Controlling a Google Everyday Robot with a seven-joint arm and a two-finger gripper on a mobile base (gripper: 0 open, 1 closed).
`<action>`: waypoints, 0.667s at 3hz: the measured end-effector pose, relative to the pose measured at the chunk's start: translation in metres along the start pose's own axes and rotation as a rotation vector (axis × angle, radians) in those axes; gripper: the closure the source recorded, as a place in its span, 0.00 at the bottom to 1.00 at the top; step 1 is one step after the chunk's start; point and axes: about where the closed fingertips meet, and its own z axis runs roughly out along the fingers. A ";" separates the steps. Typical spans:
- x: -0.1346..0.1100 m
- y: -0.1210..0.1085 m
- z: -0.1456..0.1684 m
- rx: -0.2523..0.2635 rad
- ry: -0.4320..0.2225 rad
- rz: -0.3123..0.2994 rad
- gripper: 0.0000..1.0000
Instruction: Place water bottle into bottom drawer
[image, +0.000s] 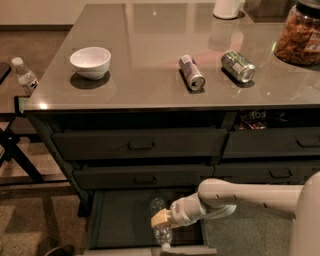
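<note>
The water bottle, small and clear with a white cap, hangs cap-down inside the open bottom drawer, near its front right. The gripper, at the end of the white arm that reaches in from the right, is shut on the water bottle's middle. The bottle's cap is close to the drawer's front edge. The drawer is pulled out under the two shut drawers of the left stack.
On the grey counter stand a white bowl, two lying cans and a jar of snacks. Another white-capped bottle with a dark-marked label stands on a side stand at the left.
</note>
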 end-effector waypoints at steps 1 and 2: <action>-0.010 -0.019 0.033 -0.047 -0.023 0.031 1.00; -0.026 -0.030 0.058 -0.091 -0.035 0.036 1.00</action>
